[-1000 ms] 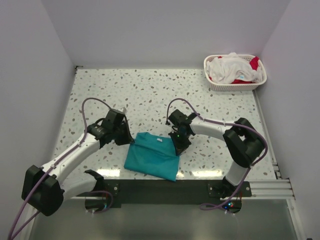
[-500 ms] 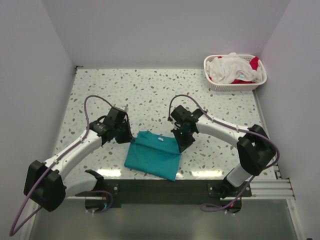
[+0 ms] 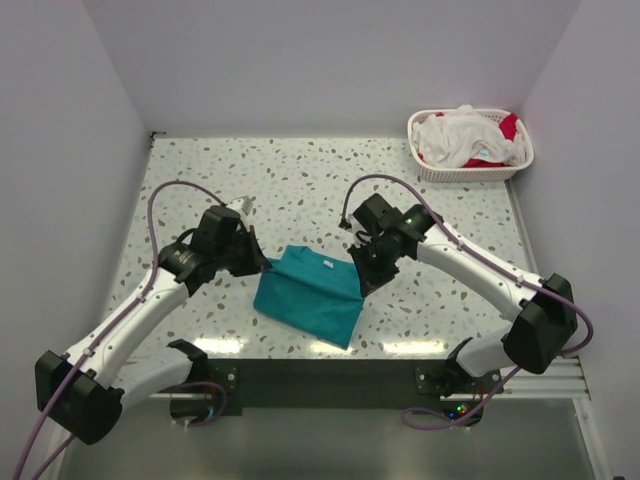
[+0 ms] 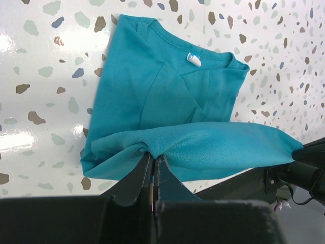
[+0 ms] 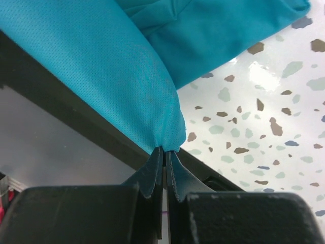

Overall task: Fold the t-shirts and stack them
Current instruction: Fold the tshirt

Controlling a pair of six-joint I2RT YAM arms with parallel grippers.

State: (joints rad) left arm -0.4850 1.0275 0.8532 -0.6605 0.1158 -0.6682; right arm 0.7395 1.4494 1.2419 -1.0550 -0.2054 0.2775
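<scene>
The teal t-shirt (image 3: 308,293) lies partly folded on the speckled table, its neck and white tag facing up in the left wrist view (image 4: 167,96). My left gripper (image 3: 262,266) is shut on its left edge and my right gripper (image 3: 362,280) is shut on its right edge; both hold that edge lifted above the rest of the shirt. The pinch shows in the left wrist view (image 4: 152,154) and in the right wrist view (image 5: 165,149), with teal cloth (image 5: 101,66) draped above the jaws. White and red t-shirts (image 3: 465,138) sit piled in the basket.
A white lattice basket (image 3: 470,172) stands at the table's far right corner. The black front rail (image 3: 330,378) with the arm bases runs along the near edge, just below the shirt. Walls close in on three sides.
Both grippers have moved away from the near edge and up, lifting the teal shirt's gripped edge. The shirt has shifted a little farther from the front rail.
</scene>
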